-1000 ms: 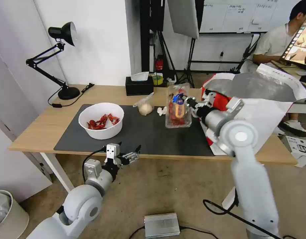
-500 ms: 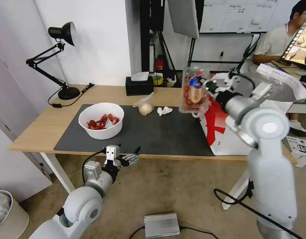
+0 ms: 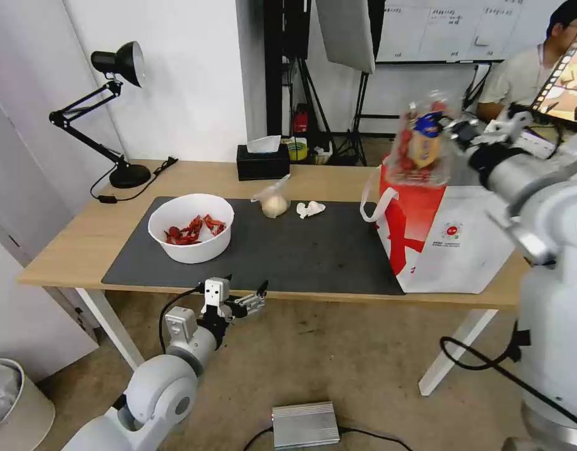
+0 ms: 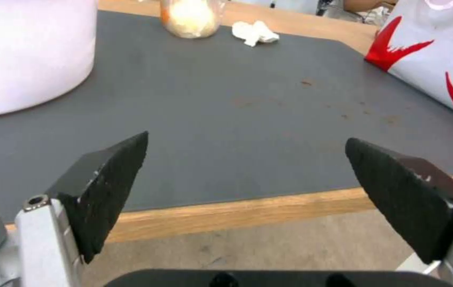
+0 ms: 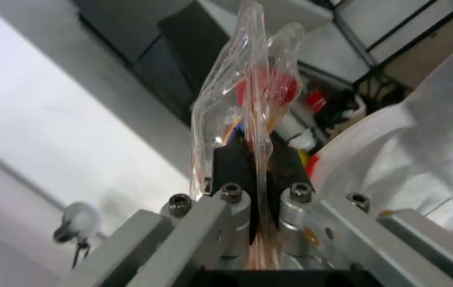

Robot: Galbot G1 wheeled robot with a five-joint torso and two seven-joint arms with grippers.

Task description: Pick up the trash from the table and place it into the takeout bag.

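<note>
My right gripper [image 3: 458,128] is shut on the clear plastic tray [image 3: 421,147] with red scraps, holding it in the air just above the left rim of the takeout bag [image 3: 451,241]. Its black fingers [image 5: 237,167] pinch the clear plastic tray [image 5: 242,95]. The takeout bag stands upright at the right end of the table [image 3: 81,235]. On the dark mat [image 3: 282,250] sit the white bowl of crayfish shells [image 3: 190,227], the knotted clear bag [image 3: 274,200] and the crumpled tissue [image 3: 309,208]. My left gripper [image 3: 250,299] hangs open just in front of the table's front edge, with its fingers [image 4: 107,181] spread before the mat [image 4: 226,107].
A black desk lamp [image 3: 116,113] stands at the table's back left and a black tissue box [image 3: 263,161] at the back middle. A silver box [image 3: 305,425] lies on the floor. A pale bin [image 3: 15,401] stands at the lower left.
My right arm has carried the clear tray up and to the right, from above the mat to over the takeout bag. The bag now stands upright. The left arm has barely moved.
</note>
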